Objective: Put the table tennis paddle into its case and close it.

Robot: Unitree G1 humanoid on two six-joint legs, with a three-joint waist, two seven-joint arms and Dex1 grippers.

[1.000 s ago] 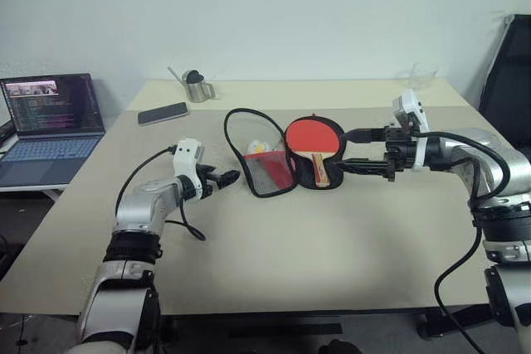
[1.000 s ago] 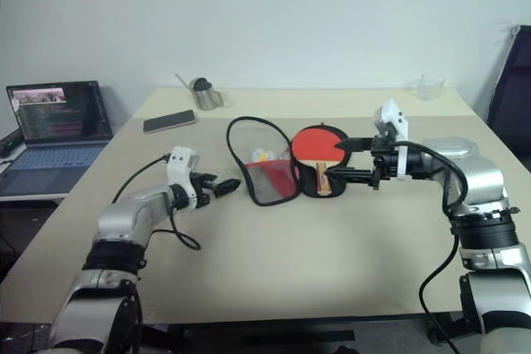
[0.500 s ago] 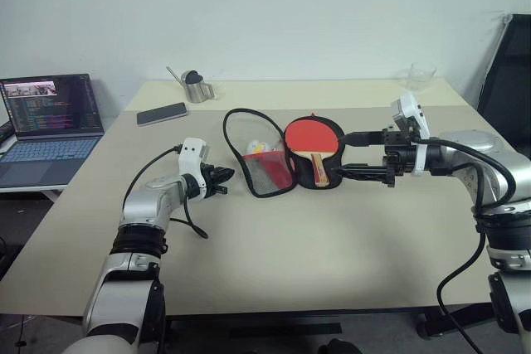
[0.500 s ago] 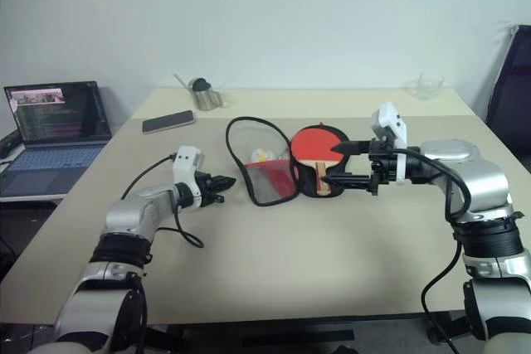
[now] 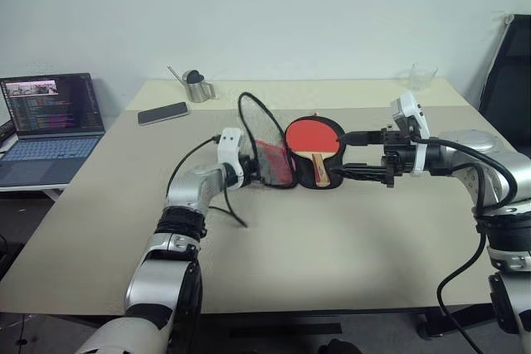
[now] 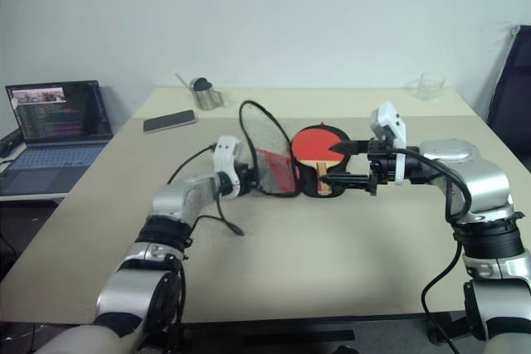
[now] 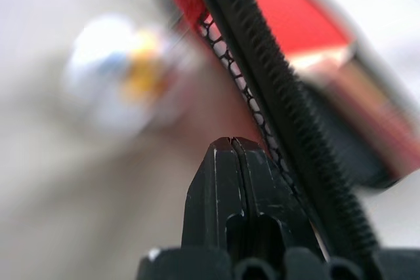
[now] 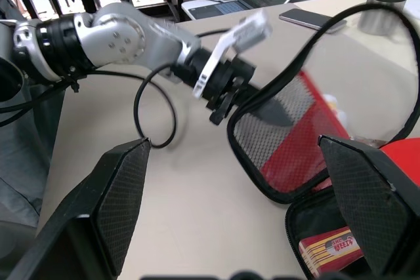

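The table tennis paddle (image 5: 314,135) lies red face up in the black half of the open case, its striped handle (image 8: 328,250) toward me. The case's red mesh flap (image 5: 270,151) stands tilted up on its edge beside the paddle. My left gripper (image 5: 251,169) is shut with nothing between its fingers (image 7: 231,162), and it presses against the outer side of the flap near the zip edge (image 7: 275,90). My right gripper (image 5: 347,155) hovers open just right of the case, pointing left toward the handle end.
A small white and yellow object (image 7: 115,73) lies by the flap. A laptop (image 5: 50,113) sits on a side table at the far left. A phone (image 5: 163,113), a metal cup (image 5: 197,87) and a clear glass (image 5: 421,76) stand toward the back. A black chair (image 5: 510,72) is at the right.
My left gripper has shut and swung right to the case. The flap, which lay flat and open, now stands tilted up toward the paddle. The right arm has stayed put.
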